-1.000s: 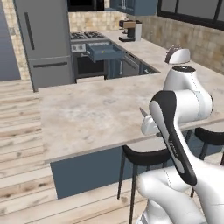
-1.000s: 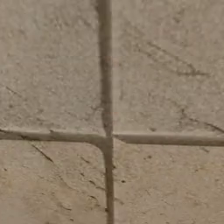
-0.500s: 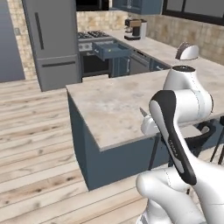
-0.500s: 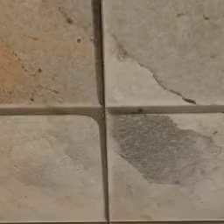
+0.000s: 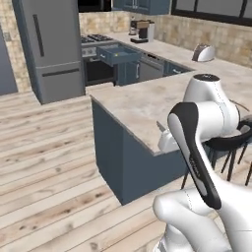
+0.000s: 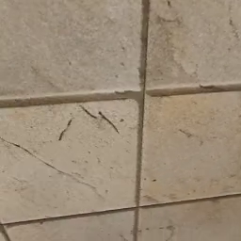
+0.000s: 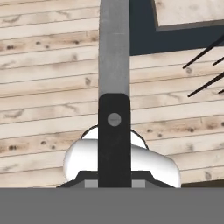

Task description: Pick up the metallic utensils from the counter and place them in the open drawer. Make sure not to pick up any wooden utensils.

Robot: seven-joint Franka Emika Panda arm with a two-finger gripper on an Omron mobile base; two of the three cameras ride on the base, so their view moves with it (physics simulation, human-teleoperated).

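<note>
Knife: one black-handled knife (image 7: pixel 114 131), and it's up in the jaws. The matte black handle has a single round rivet, and a flat grey metal blade runs straight away from the hand.
Jaws: closed tight on the handle of the knife, with the fingertips showing on either side of it.
Arm: the white arm (image 5: pixel 197 147) is folded with its elbow high and its hand tucked in at the near edge of the table. A slim grey tip (image 5: pixel 160 127) pokes out above the edge there.
Table: one pale marbled stone slab (image 5: pixel 142 103) on a blue-grey base.
Open drawer: one open drawer (image 5: pixel 118 54), a slate-blue box pulled out from the far cabinets, well apart from the knife.
Stools: black and thin-legged (image 5: pixel 226 145), just beside the arm. I can't count them.
Back wall: one grey fridge (image 5: pixel 49 44), one silver toaster (image 5: pixel 203 52), one coffee machine (image 5: pixel 142 30).
Floor: pale wooden planks (image 5: pixel 49 162) lie under the hand.
Right base view: beige stone tiles (image 6: pixel 70 155), up close, with grey grout lines crossing.
</note>
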